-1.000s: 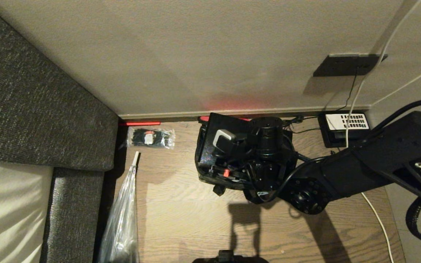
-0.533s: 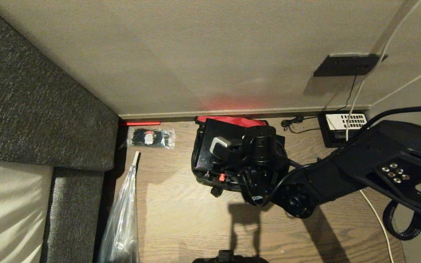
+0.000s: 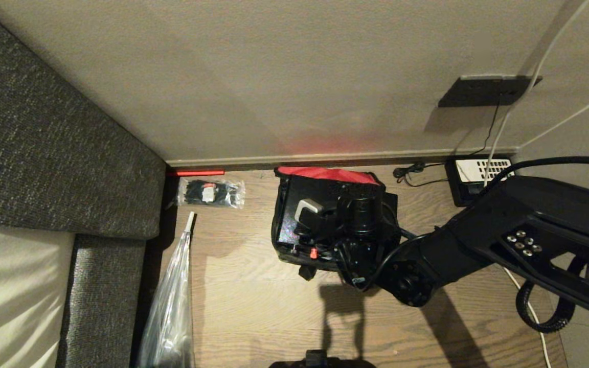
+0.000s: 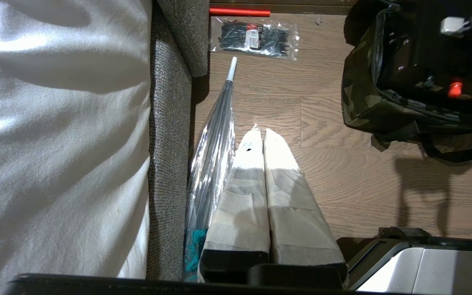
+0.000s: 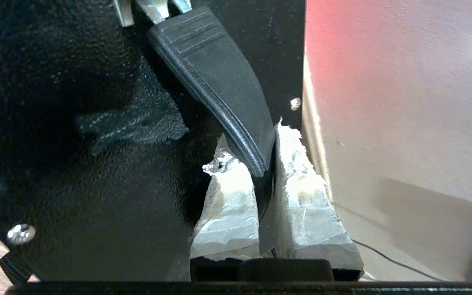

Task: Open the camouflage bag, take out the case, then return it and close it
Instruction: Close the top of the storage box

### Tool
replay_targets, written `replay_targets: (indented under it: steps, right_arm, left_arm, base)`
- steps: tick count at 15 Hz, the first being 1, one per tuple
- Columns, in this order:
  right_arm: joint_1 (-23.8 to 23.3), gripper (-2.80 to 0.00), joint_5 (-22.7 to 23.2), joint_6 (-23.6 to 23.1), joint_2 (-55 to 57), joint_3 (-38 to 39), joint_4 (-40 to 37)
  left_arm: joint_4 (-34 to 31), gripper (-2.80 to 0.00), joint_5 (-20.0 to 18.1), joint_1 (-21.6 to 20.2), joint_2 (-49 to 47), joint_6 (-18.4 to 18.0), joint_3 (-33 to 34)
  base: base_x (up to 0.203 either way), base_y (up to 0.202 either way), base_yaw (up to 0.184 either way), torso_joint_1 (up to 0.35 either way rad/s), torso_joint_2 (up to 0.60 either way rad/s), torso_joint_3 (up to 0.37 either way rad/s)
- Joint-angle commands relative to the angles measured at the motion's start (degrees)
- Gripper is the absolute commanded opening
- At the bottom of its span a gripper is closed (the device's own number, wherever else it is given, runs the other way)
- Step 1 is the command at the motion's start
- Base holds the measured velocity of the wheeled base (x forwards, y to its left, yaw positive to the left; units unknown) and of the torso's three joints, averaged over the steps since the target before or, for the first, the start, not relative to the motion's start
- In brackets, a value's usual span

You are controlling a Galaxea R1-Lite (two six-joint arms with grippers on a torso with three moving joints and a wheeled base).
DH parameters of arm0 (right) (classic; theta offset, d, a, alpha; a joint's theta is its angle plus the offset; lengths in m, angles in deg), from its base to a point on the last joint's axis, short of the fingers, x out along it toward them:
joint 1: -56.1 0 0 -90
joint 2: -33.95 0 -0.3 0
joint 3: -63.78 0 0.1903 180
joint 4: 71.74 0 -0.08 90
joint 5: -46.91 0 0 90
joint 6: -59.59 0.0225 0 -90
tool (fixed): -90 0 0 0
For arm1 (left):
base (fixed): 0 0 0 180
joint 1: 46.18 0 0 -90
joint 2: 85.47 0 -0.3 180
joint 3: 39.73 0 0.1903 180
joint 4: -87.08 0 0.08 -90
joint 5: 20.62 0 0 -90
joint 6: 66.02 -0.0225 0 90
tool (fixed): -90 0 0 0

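**Case lowered toward the bag — right arm drawn back from the wall**

Since the earlier frames the right arm has pulled its forearm lower and nearer, and more of the red lid lining now shows above the case.

- Right gripper: taped fingers pressed together on the black curved handle of the case; held over the bag opening, close to the wall.
- Case: dark, speckled, glossy face, standing in or just above the open top of the bag; how deep it sits cannot be told.
- Camouflage bag: on the wood floor against the skirting board, lid open and leaning on the wall, black strap trailing on the floor.
- Left gripper: parked high beside the sofa, taped fingers closed on each other, nothing between them.
- Clear packet of black cable ties: on the floor near the sofa corner, well apart from the bag.
- Red rod: along the skirting.
- Clear plastic umbrella: lying beside the grey sofa.
- Black telephone with white keypad: on the floor by the wall, to the right of the bag; white cable passing it.
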Motion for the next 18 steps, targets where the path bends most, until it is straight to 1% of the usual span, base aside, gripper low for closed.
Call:
replay_targets:
  steps: [1, 3, 10, 13, 15, 16, 18]
  right_arm:
    - [0.0, -2.8, -0.07, -0.38, 2.04, -0.43, 0.14]
    - [0.0, -2.8, -0.07, 0.1, 4.16, -1.14, 0.39]
    - [-0.49, -2.8, -0.14, 0.36, 11.96, -3.49, 6.0]
    - [-0.51, -2.8, -0.15, 1.59, 13.18, -2.46, 7.15]
    - [-0.52, -2.8, -0.07, 1.18, 13.52, -2.59, 7.17]
    - [-0.52, 0.0, -0.16, 1.55, 13.79, -2.39, 6.94]
    - [-0.52, 0.0, -0.27, 2.04, 13.68, -0.86, 6.6]
  left_arm:
    - [0.0, -2.8, 0.04, -0.02, 0.0, 0.02, 0.18]
    - [0.0, -2.8, 0.04, -0.02, 0.0, 0.02, 0.18]
    - [0.0, -2.8, 0.04, -0.02, 0.0, 0.02, 0.18]
    - [0.0, -2.8, 0.04, -0.02, 0.0, 0.02, 0.18]
    - [0.0, -2.8, 0.04, -0.02, 0.0, 0.02, 0.18]
    - [0.0, -2.8, 0.04, -0.02, 0.0, 0.02, 0.18]
    - [0.0, -2.8, 0.04, -0.02, 0.0, 0.02, 0.18]
  base:
    - [0.0, 0.0, 0.0, 0.0, 0.0, 0.0]
    - [0.0, 0.0, 0.0, 0.0, 0.0, 0.0]
    - [0.0, 0.0, 0.0, 0.0, 0.0, 0.0]
    - [0.0, 0.0, 0.0, 0.0, 0.0, 0.0]
    - [0.0, 0.0, 0.0, 0.0, 0.0, 0.0]
    - [0.0, 0.0, 0.0, 0.0, 0.0, 0.0]
    - [0.0, 0.0, 0.0, 0.0, 0.0, 0.0]
